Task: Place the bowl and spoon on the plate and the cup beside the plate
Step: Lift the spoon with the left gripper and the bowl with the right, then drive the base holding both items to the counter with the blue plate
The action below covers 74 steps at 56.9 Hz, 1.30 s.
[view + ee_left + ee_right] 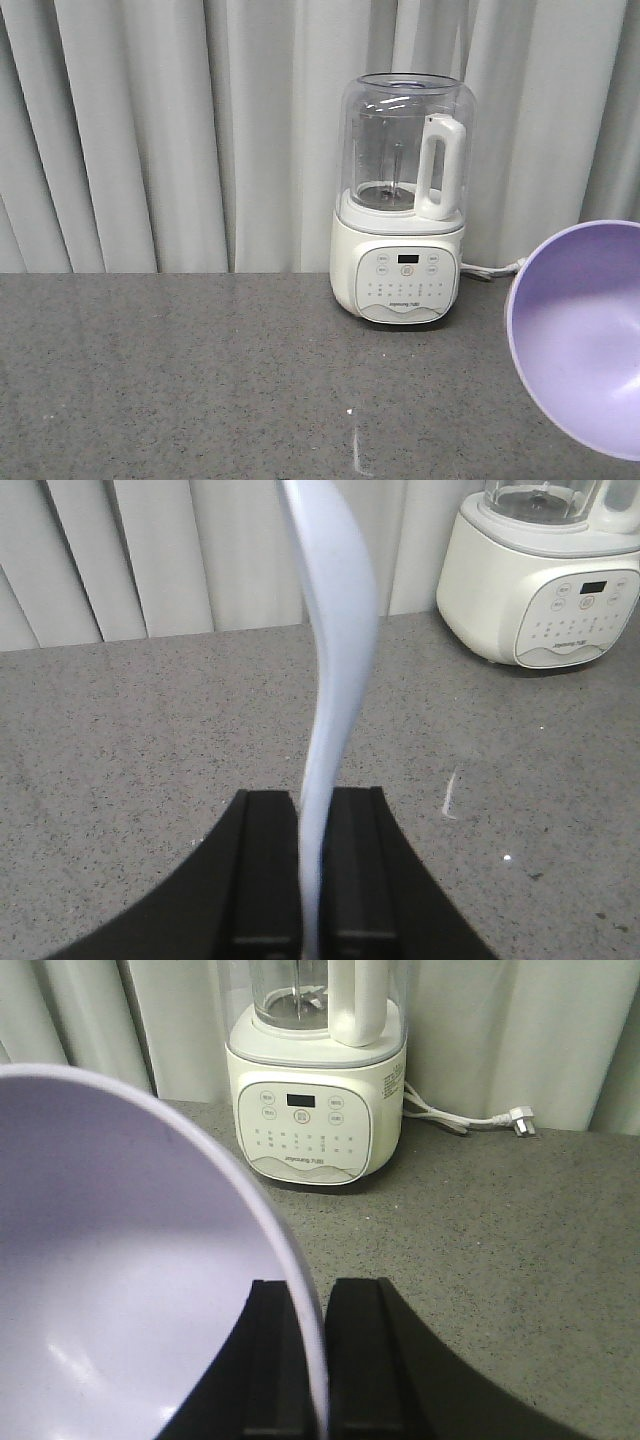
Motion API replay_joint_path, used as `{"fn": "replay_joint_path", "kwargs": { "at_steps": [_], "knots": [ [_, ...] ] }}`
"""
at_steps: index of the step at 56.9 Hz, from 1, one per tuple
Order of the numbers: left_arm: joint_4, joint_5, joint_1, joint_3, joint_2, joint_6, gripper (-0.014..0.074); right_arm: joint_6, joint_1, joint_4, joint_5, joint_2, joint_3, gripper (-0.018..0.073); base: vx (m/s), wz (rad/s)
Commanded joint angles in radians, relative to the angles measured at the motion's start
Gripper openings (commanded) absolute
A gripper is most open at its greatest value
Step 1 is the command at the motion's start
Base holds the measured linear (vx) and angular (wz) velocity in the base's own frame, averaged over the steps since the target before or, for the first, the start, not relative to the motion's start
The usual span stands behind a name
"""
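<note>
A white blender (400, 200) with a clear jug stands on a grey speckled countertop (180, 370). Pale grey pleated curtains (150, 130) hang behind the blender, evenly lit. To its right, a white power cord (460, 1120) lies on the countertop, its plug (522, 1120) loose.

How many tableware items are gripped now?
2. The round lavender-purple plastic bowl, rim pinched in right gripper; thin pale blue plastic piece, edge-on, in left gripper, plate or spoon unclear. Others may be out of view.
</note>
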Motion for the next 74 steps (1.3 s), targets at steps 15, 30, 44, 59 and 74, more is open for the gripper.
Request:
{"fn": "replay_joint_path", "kwargs": {
  "at_steps": [15, 30, 44, 59, 74],
  "knots": [
    [-0.017, -0.085, -0.001, -0.020, -0.004, 0.000, -0.0003, 0.001, -0.004, 0.021, -0.077, -0.007, -0.031, -0.0008, 0.00, 0.00],
    [-0.017, -0.084, -0.001, -0.021, -0.004, 0.000, -0.0003, 0.001, -0.004, 0.018, -0.077, -0.007, -0.031, -0.0008, 0.00, 0.00],
    [-0.017, -0.081, -0.001, -0.021, -0.004, 0.000, -0.0003, 0.001, -0.004, 0.018, -0.077, -0.007, -0.031, -0.0008, -0.03, -0.13],
    [-0.017, -0.081, -0.001, -0.021, -0.004, 0.000, -0.0003, 0.001, -0.004, 0.018, -0.077, -0.007, -0.031, -0.0008, -0.08, -0.35],
    [-0.017, -0.082, -0.001, -0.021, -0.004, 0.000, -0.0003, 0.001, -0.004, 0.018, -0.077, -0.007, -0.031, -0.0008, -0.11, -0.53]
  ]
}}
